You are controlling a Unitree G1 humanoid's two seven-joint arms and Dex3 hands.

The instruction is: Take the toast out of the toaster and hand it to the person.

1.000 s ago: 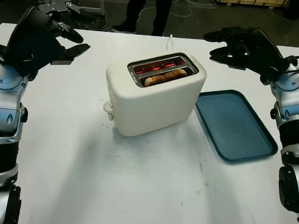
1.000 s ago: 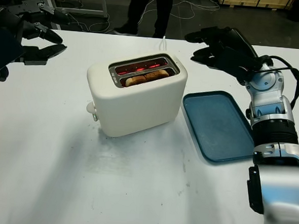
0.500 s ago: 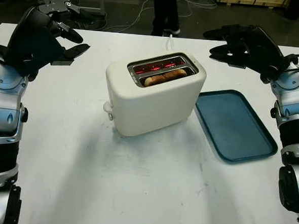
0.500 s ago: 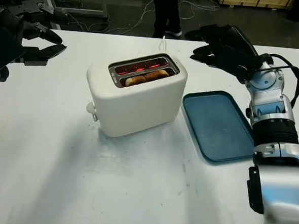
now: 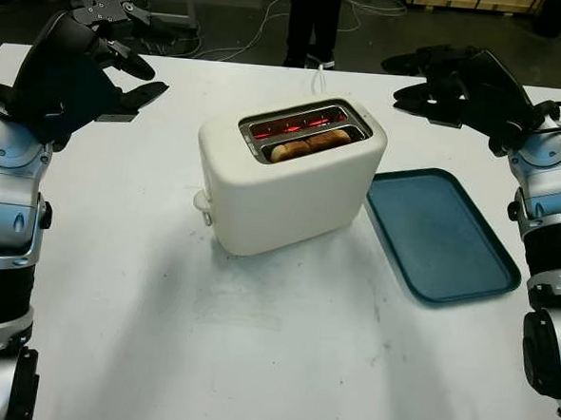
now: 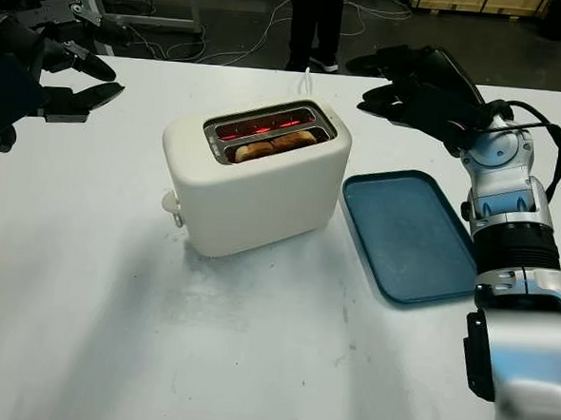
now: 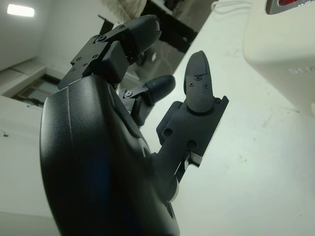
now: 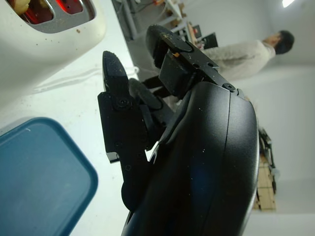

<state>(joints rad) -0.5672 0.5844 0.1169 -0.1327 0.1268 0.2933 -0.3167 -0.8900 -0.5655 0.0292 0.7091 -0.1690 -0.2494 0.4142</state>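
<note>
A cream toaster (image 5: 287, 187) stands in the middle of the white table, its slots glowing red. A slice of toast (image 5: 309, 142) sits low in the nearer slot. My left hand (image 5: 118, 62) hovers open above the table's far left, well apart from the toaster. My right hand (image 5: 431, 81) hovers open at the far right, above and behind the toaster's right end. A person's legs (image 5: 314, 22) stand beyond the table's far edge. In the right wrist view a person (image 8: 236, 46) in a light top shows in the background.
A dark blue tray (image 5: 441, 234) lies right of the toaster, under my right arm. The toaster's white cord (image 5: 320, 77) runs off the far edge. Bare table (image 5: 253, 342) stretches in front of the toaster.
The person behind the table has shifted stance, legs now closer together. Both hands and the toaster stay as they were.
</note>
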